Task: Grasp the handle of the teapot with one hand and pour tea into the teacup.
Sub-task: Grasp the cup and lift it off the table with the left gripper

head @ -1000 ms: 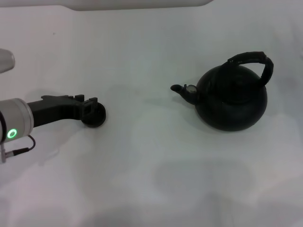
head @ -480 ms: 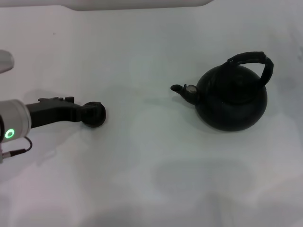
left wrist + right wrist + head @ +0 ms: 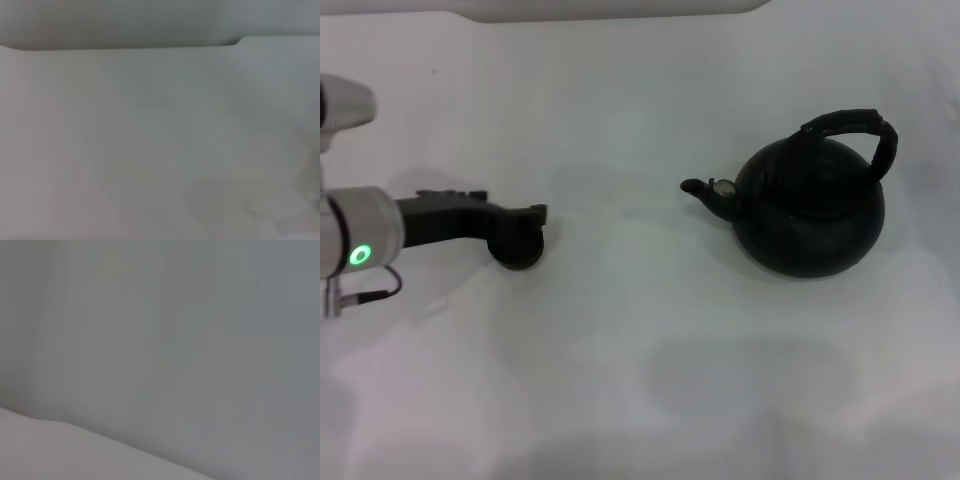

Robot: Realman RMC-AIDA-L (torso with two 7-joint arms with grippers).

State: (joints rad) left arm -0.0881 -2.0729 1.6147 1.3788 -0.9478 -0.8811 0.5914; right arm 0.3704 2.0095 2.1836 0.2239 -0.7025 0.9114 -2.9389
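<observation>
Over on the left, our left gripper (image 3: 525,222) reaches in from the scene's left edge, its black body stretched out low over the white table (image 3: 620,380). Its tip lies right over the teacup (image 3: 517,251), a small dark round cup that shows just below and around the gripper's end. The fingers are spread wide, but we cannot tell whether they touch the cup, since black lies on black. A green light glows on the silver wrist behind it.

Moving right, a stretch of bare table separates the cup from the teapot (image 3: 810,215), which stands upright well apart on the right side. Its short spout (image 3: 702,190) points left toward the cup, and the handle (image 3: 855,130) arches over its top, tilted toward the right, with nothing gripping it.

Our right gripper is not visible in the head view, and both wrist views show only pale blank surface.
</observation>
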